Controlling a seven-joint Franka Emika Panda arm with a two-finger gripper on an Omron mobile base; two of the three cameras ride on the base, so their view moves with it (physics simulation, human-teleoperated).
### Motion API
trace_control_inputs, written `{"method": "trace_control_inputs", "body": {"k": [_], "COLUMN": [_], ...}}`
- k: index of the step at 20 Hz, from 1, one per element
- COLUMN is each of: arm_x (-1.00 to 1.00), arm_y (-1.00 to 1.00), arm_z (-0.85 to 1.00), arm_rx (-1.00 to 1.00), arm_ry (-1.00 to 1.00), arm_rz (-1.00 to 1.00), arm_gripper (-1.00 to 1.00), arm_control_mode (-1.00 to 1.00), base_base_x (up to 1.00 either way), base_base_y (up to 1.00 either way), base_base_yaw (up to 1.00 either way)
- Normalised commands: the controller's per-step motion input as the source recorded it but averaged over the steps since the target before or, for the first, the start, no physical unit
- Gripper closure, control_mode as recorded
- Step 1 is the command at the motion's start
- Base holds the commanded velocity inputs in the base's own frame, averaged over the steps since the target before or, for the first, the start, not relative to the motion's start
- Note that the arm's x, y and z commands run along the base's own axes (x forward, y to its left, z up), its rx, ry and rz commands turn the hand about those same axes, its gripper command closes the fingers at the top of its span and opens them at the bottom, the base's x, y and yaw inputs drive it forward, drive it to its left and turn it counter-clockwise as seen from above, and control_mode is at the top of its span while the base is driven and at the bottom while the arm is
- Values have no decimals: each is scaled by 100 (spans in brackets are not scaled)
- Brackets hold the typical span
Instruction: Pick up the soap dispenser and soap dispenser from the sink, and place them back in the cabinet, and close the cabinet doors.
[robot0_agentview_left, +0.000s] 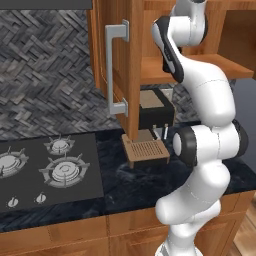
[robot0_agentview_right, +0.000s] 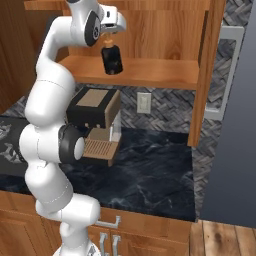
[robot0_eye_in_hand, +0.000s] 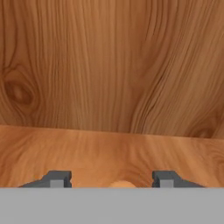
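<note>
Nearest in the hand view: two dark fingertips (robot0_eye_in_hand: 57, 178) standing well apart, a small tan rounded top (robot0_eye_in_hand: 123, 184) showing low between them, touching neither. Jaws open, gripping nothing. Beyond, the wooden shelf (robot0_eye_in_hand: 109, 153) of the cabinet and its grained back wall (robot0_eye_in_hand: 109, 61).

In the right base view, gripper (robot0_agentview_right: 107, 39) up inside the open cabinet (robot0_agentview_right: 150, 30), pointing down over the black soap dispenser (robot0_agentview_right: 111, 59). Bottle tilted, base at the shelf board (robot0_agentview_right: 160, 72), tan pump just under the hand. Cannot tell whether the base sits flat on the board. Right cabinet door (robot0_agentview_right: 207, 70) swung open, edge-on, grey bar handle (robot0_agentview_right: 226, 70) on its far side.

Below the shelf, on the dark marble counter (robot0_agentview_right: 150, 175), a black and tan coffee machine (robot0_agentview_right: 95, 117) with a slatted tray. White wall outlet (robot0_agentview_right: 144, 102) on the woven grey backsplash behind it.

In the left base view, left cabinet door (robot0_agentview_left: 122, 65) standing open toward the camera, long grey handle (robot0_agentview_left: 114, 70) vertical. Coffee machine (robot0_agentview_left: 152, 117) just behind the door's lower edge. Black stove top (robot0_agentview_left: 47, 170) with three burners and two knobs set into the counter (robot0_agentview_left: 130, 185) at left. Wooden drawer fronts (robot0_agentview_left: 75, 237) along the bottom.
</note>
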Motion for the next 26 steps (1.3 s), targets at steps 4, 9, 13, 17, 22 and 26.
{"method": "trace_control_inputs", "body": {"k": [4,9,13,17,22,26], "arm_x": [11,12,2,0,-22,-46], "arm_y": [0,0,0,0,0,-5], "arm_z": [-15,-14,-2,0,0,0], "arm_rx": [0,0,0,0,0,0], "arm_ry": [-7,-11,-14,-15,-10,-4], "arm_rz": [0,0,0,0,0,0], "arm_gripper": [-100,-100,-100,-100,-100,-100], "arm_control_mode": [-100,-100,-100,-100,-100,-100], "base_base_x": [0,0,0,0,0,0], "base_base_y": [0,0,0,0,0,0], "base_base_yaw": [0,0,0,0,0,0]}}
